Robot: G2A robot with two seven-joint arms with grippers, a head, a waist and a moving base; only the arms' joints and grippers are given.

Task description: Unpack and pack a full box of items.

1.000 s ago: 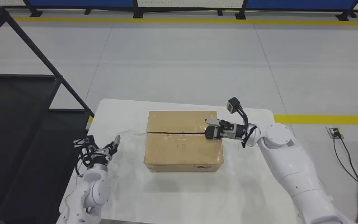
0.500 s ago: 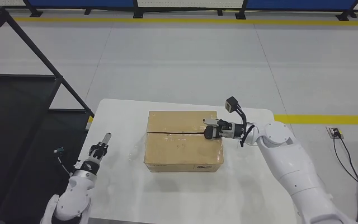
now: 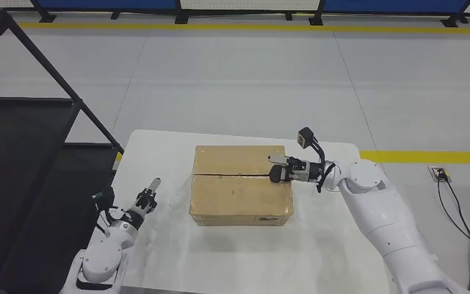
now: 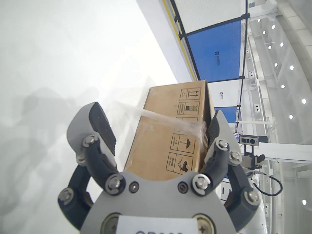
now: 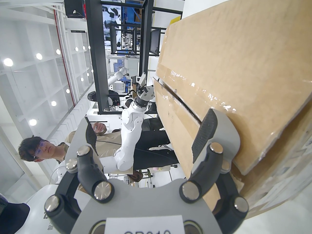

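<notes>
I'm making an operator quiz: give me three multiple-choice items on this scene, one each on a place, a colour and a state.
1. Where is the right claw?
A. at the box's top edge, by the seam
B. on the table
C. over the floor

2. What colour is the box?
A. white
B. brown
C. blue

3. How do the left claw's jaws stand?
A. shut
B. open
C. clamped on the box

Answers: 1 A, the right wrist view shows it against the box top; 2 B, cardboard brown; 3 B, a wide gap parts them.
</notes>
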